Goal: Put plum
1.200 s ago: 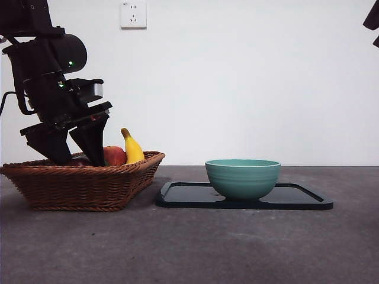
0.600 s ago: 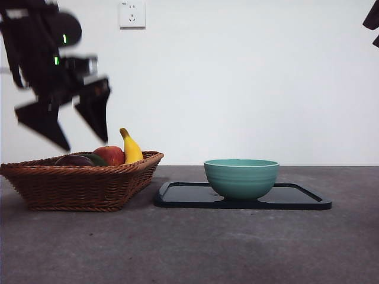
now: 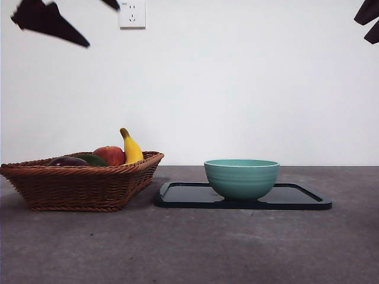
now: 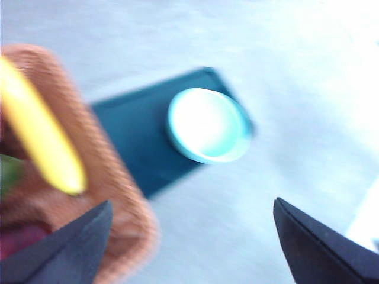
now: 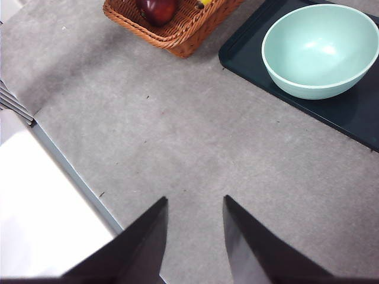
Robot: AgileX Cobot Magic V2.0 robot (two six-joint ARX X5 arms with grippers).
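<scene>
- Front view: the plum (image 3: pixel 68 161) is seen lying in the wicker basket (image 3: pixel 83 186), beside a dark green fruit (image 3: pixel 93 159), a red apple (image 3: pixel 110 155) and a banana (image 3: pixel 131 148); a teal bowl (image 3: pixel 241 177) is set on a black tray (image 3: pixel 296 198) on the tabletop.
- Left wrist view (blurred): the left gripper (image 4: pixel 189 248) is shown spread wide and empty above the basket's edge.
- Right wrist view: the right gripper (image 5: pixel 195 236) is held parted, empty, well apart from the fruit.
- The plum is judged smooth, slippery and bruisable; it is best taken across its widest middle, gently.
</scene>
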